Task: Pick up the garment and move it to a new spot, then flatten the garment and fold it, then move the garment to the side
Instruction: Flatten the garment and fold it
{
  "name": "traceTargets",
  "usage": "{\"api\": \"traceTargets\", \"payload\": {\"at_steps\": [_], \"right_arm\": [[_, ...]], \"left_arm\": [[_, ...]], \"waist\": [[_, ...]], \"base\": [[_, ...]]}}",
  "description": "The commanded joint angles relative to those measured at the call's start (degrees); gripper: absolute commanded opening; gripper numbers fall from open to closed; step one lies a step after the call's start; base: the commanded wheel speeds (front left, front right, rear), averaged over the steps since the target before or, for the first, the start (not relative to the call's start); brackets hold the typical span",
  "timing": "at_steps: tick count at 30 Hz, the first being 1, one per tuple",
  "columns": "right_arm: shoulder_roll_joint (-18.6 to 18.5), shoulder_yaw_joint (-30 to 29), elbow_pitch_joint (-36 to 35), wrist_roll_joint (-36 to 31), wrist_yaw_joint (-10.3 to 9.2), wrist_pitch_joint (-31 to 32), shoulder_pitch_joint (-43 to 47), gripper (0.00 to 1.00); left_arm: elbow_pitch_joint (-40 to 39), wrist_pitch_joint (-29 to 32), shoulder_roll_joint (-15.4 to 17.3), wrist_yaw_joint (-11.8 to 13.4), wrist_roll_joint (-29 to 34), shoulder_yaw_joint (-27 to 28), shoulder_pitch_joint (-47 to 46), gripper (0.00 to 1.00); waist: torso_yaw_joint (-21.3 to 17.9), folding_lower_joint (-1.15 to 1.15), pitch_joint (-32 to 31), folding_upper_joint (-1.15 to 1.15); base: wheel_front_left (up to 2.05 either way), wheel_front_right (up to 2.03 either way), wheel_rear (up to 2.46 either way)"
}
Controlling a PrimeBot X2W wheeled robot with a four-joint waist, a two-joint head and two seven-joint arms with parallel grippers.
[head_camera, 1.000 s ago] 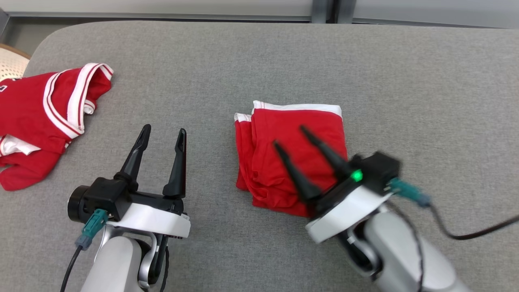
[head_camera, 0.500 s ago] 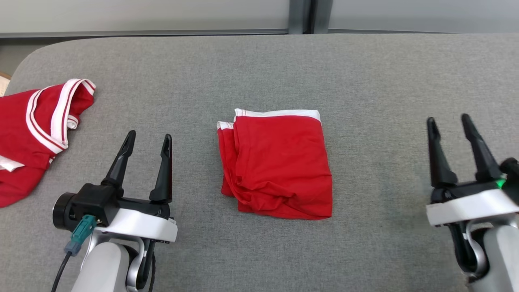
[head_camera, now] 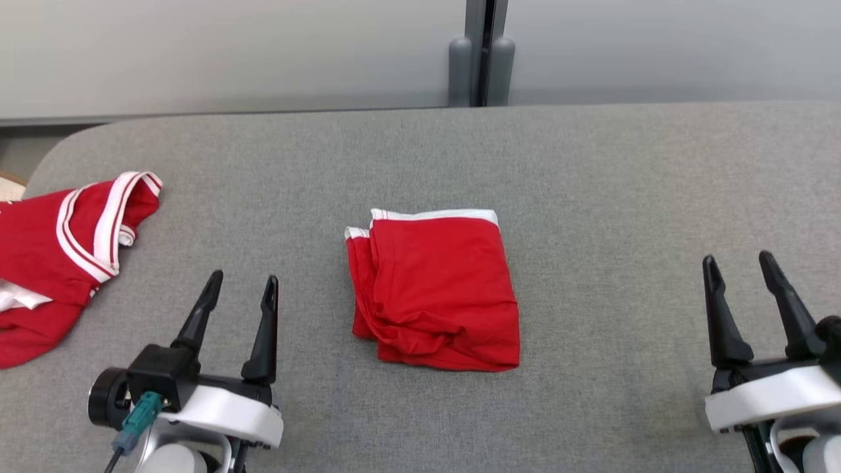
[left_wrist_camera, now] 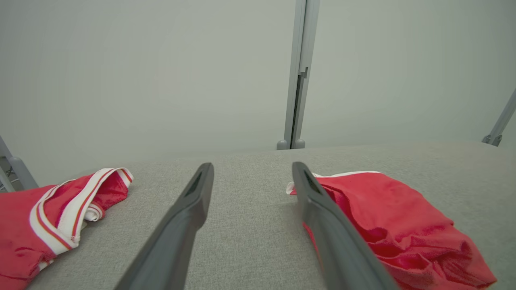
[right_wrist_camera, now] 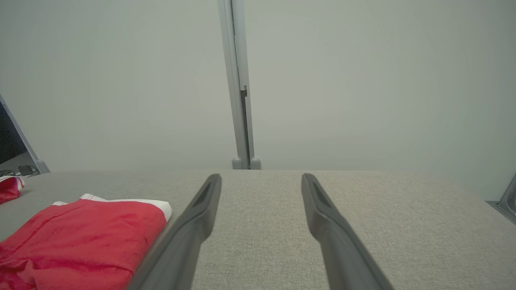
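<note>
The garment (head_camera: 437,292) is red with a white band and lies folded into a compact rectangle in the middle of the grey table (head_camera: 624,184). It also appears in the left wrist view as the garment (left_wrist_camera: 387,209) on the right, and in the right wrist view as the garment (right_wrist_camera: 80,233) at lower left. My left gripper (head_camera: 243,279) hovers open to its left, apart from the cloth, and my right gripper (head_camera: 737,259) hovers open well to its right. Both wrist views show empty space between the fingers of the left gripper (left_wrist_camera: 252,165) and the right gripper (right_wrist_camera: 261,176).
A second red garment (head_camera: 59,249) with white stripes lies crumpled at the table's left edge, seen too as the striped garment (left_wrist_camera: 52,209). A grey wall with a vertical post (head_camera: 483,52) stands behind the table's far edge.
My right gripper has pulled off the folded garment and swung far to the right, staying open. The head camera has shifted, showing more wall. The left gripper has barely moved.
</note>
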Motion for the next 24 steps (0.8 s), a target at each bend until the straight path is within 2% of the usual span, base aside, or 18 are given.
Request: {"api": "traceTargets", "payload": {"at_steps": [1, 11, 24], "right_arm": [[0.05, -0.33, -0.60, -0.55, -0.01, 0.69, 1.54, 1.00], [0.56, -0.54, -4.57, -1.66, -0.01, 3.93, 7.64, 1.00], [1.81, -1.01, -7.11, -1.99, 0.00, 5.03, 9.29, 1.00]], "left_arm": [[-0.25, 0.33, 0.56, 0.37, -0.23, -0.12, 1.26, 1.00], [-2.20, 2.69, 1.71, 1.61, -1.06, 0.35, 6.19, 1.00], [-4.44, 3.74, 2.91, 2.50, -1.58, 0.67, 7.39, 1.00]], "waist": [[-0.34, 0.00, -2.09, 0.00], [-0.63, 0.00, -7.28, 0.00], [-0.80, 0.00, -7.65, 0.00]], "base": [[0.00, 0.00, 0.00], [0.00, 0.00, 0.00], [0.00, 0.00, 0.00]]}}
